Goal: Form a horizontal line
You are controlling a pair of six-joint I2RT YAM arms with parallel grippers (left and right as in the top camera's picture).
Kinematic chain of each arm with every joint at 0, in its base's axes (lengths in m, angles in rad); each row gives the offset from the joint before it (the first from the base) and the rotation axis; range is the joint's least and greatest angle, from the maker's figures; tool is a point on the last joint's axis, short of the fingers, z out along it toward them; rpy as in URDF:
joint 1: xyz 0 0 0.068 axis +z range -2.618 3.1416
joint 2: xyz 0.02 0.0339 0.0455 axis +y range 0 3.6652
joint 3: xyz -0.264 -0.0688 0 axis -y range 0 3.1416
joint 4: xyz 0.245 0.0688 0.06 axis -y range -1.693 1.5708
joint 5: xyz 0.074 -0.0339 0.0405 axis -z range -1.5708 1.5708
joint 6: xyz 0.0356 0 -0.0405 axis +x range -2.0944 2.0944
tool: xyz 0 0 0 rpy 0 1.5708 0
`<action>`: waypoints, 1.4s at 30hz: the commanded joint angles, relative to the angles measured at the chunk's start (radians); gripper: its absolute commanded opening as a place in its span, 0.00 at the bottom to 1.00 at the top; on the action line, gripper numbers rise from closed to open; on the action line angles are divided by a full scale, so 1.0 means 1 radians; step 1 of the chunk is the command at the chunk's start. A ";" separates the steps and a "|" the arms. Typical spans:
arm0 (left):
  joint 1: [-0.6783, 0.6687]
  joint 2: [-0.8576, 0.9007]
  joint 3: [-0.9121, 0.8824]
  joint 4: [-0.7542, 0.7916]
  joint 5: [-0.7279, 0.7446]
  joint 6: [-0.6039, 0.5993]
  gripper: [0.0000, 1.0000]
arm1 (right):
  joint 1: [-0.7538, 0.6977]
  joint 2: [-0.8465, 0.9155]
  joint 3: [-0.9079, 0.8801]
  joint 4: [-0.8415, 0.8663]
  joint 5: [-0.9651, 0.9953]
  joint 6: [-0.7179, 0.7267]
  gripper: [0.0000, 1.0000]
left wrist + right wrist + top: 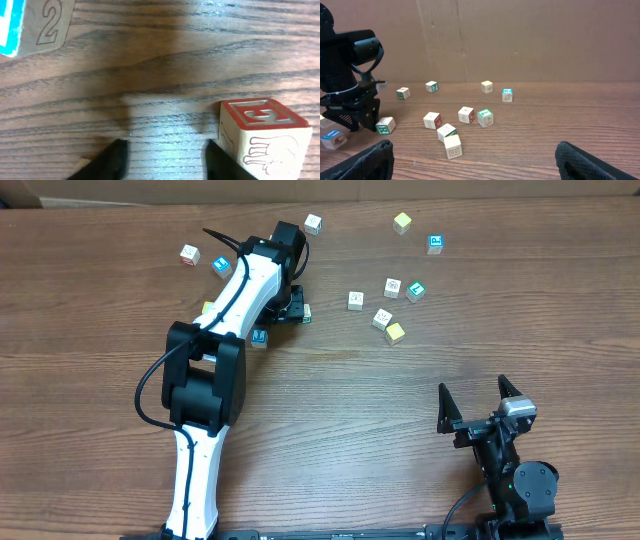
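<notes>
At the near edge of the brown wood-grain desk (330, 410), the black right fingers (443, 406) stand spread wide, holding nothing. Beyond them we see small wooden cubes (355, 300) scattered, not yet forming the horizontal line: a pale yellow cube (395, 332), a white printed cube (382, 318) and a green-faced cube (416, 290). Farther off to the left, the black left fingers (114, 161) are parted over bare desk with nothing between them. A pale wooden cube with a red 5 on top (262, 132) sits just beside one finger, and we cannot tell whether they touch. Farthest away lie a second yellow cube (402, 222) and a blue-faced cube with a white icon (435, 243).
</notes>
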 commanded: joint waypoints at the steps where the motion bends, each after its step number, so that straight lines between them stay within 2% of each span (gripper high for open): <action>1: -0.002 0.000 -0.005 -0.011 0.004 0.003 0.37 | 0.008 -0.012 -0.010 0.007 0.005 -0.004 1.00; 2: -0.002 0.000 -0.005 -0.014 0.004 0.003 0.38 | 0.008 -0.012 -0.010 0.007 0.005 -0.004 1.00; 4: -0.002 0.000 -0.005 -0.016 0.005 0.003 0.46 | 0.008 -0.012 -0.010 0.007 0.005 -0.004 1.00; 14: -0.003 0.000 -0.005 -0.053 0.041 0.002 0.51 | 0.008 -0.012 -0.010 0.007 0.005 -0.004 1.00; 20: -0.011 0.000 -0.005 -0.052 0.132 0.002 0.50 | 0.008 -0.012 -0.010 0.007 0.005 -0.004 1.00; 25: -0.027 0.000 -0.005 -0.050 0.132 0.002 0.43 | 0.008 -0.012 -0.010 0.007 0.005 -0.004 1.00; 36: -0.085 0.000 -0.005 -0.015 0.131 0.002 0.42 | 0.008 -0.012 -0.010 0.007 0.005 -0.004 1.00; 42: -0.095 0.000 -0.005 0.015 0.127 0.001 0.38 | 0.008 -0.012 -0.010 0.007 0.005 -0.004 1.00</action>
